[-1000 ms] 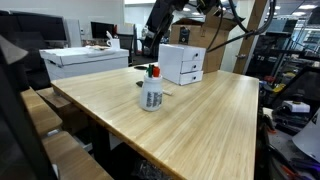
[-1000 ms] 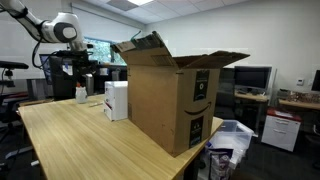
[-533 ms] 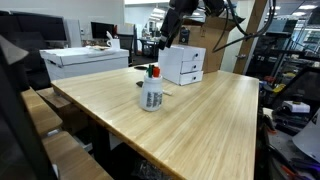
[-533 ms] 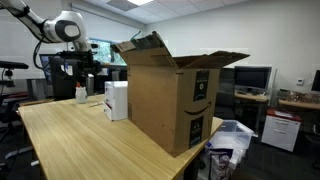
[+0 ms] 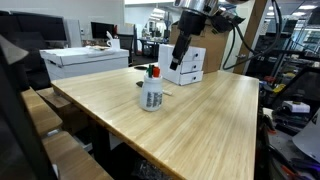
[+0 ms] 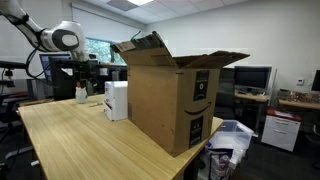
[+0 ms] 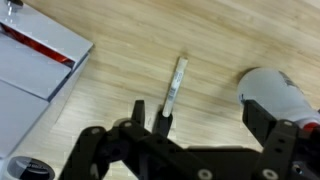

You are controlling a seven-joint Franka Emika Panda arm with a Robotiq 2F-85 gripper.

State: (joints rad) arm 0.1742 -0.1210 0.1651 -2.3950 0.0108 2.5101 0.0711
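Wrist view: gripper (image 7: pixel 208 128) has its jaws apart and nothing between them. It hangs above the table (image 7: pixel 230 40), not touching it. One finger sits just beside the near end of a thin pale stick (image 7: pixel 176 84), maybe a pen or marker, too blurred to tell. The stick lies flat on the wood, its length running near to far with a slight tilt. The other finger is off to the right, close to a white bottle (image 7: pixel 277 95). At far left is the corner of a white box (image 7: pixel 35 60) with a red stripe, well apart from the stick.

In an exterior view the gripper (image 5: pixel 177 62) hangs in front of a white drawer unit (image 5: pixel 196 60), right of and beyond the bottle (image 5: pixel 152 93), which stands upright with a red and green top. A big open cardboard box (image 6: pixel 170 95) is right beside the drawer unit.

Judgement for a clean grasp on the stick:
- Shift left so the stick is centred between the jaws, not under one finger.
- Line the fingers up across its thin width.
- Come straight down until almost on the wood.
- Keep the right finger off the bottle.
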